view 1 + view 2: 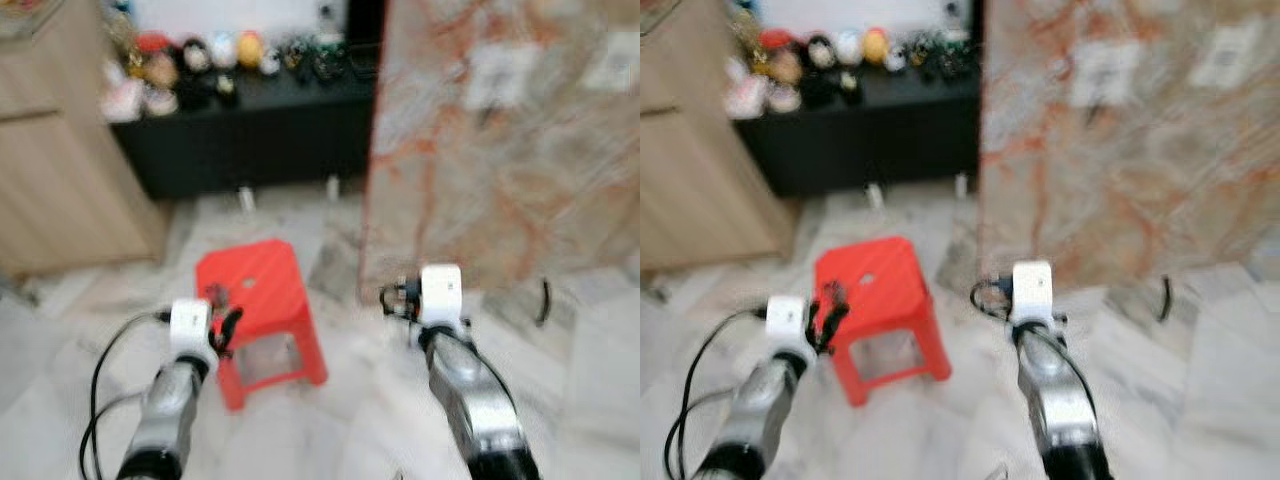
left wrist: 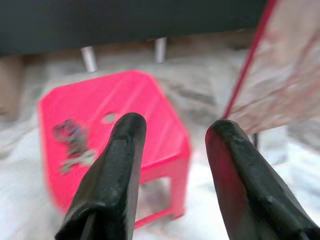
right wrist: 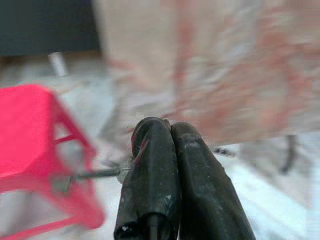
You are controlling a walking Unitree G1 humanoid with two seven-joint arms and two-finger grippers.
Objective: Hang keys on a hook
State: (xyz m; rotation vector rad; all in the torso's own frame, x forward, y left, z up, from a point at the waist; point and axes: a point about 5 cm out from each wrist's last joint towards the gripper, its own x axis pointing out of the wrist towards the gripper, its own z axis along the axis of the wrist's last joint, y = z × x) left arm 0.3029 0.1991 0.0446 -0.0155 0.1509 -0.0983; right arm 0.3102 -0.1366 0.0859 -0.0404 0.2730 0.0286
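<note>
Marble floor [image 1: 380, 400] — keys [image 2: 72, 145] on red stool [image 1: 262, 285], centre-left; left hand [image 2: 175, 130] apart, right hand [image 3: 167, 132] together.

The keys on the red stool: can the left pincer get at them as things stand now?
Probably yes. The keys lie uncovered on top of the red stool, and the left pincer is open, pointing toward the stool with nothing between them. The pictures are blurred, so the gap is hard to judge.

One red plastic stool [image 1: 260, 295] stood on the floor, with one bunch of keys [image 2: 72, 145] on its seat. Two grippers showed, the left gripper [image 2: 172, 127] and the right gripper [image 3: 167, 131]. One black cabinet [image 1: 250, 135] carried several blurred figurines [image 1: 200, 60], too blurred to count.
</note>
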